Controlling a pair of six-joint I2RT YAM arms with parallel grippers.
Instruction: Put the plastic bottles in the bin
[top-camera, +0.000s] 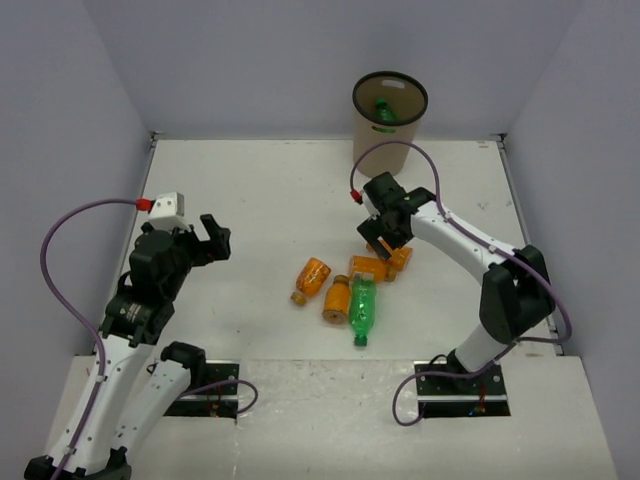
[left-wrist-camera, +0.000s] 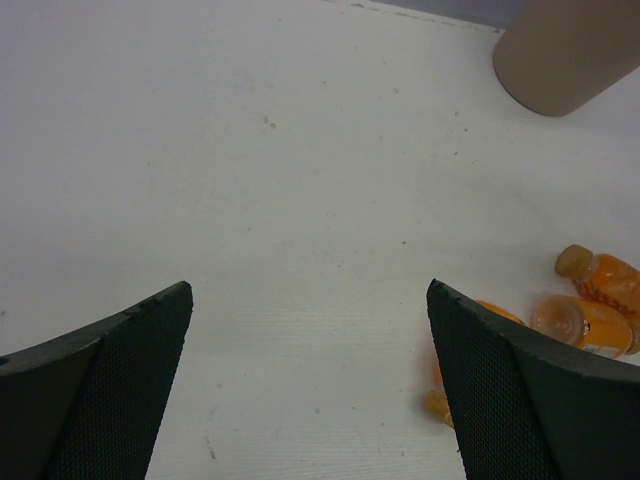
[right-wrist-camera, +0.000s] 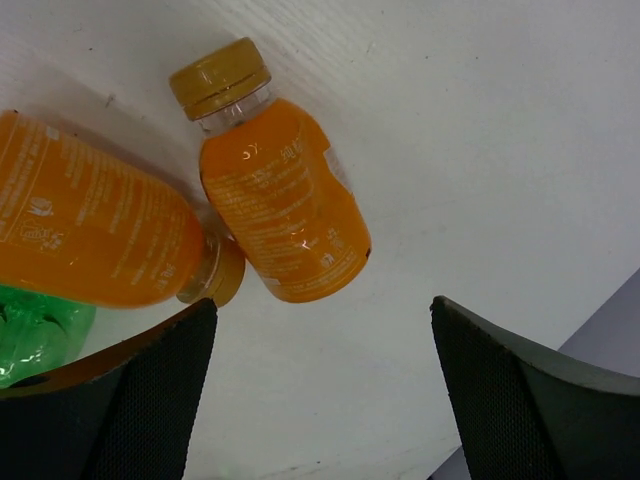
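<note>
Several plastic bottles lie in a cluster at mid-table: orange ones (top-camera: 312, 278) (top-camera: 337, 298) (top-camera: 368, 268) (top-camera: 399, 260) and a green one (top-camera: 362, 312). My right gripper (top-camera: 385, 240) hovers low over the cluster's right end. In the right wrist view it (right-wrist-camera: 322, 305) is open over bare table, just short of a stubby orange bottle (right-wrist-camera: 280, 210). A second orange bottle (right-wrist-camera: 90, 240) and the green one (right-wrist-camera: 35, 335) lie to the left. The tan bin (top-camera: 390, 115) stands at the back with a green bottle (top-camera: 383, 112) inside. My left gripper (top-camera: 212, 240) (left-wrist-camera: 308, 288) is open and empty, left of the cluster.
In the left wrist view the bin's base (left-wrist-camera: 565, 50) shows at the top right. Orange bottles (left-wrist-camera: 600, 275) (left-wrist-camera: 585, 322) lie at the right edge. Purple walls close the table on three sides. A purple cable loops over each arm.
</note>
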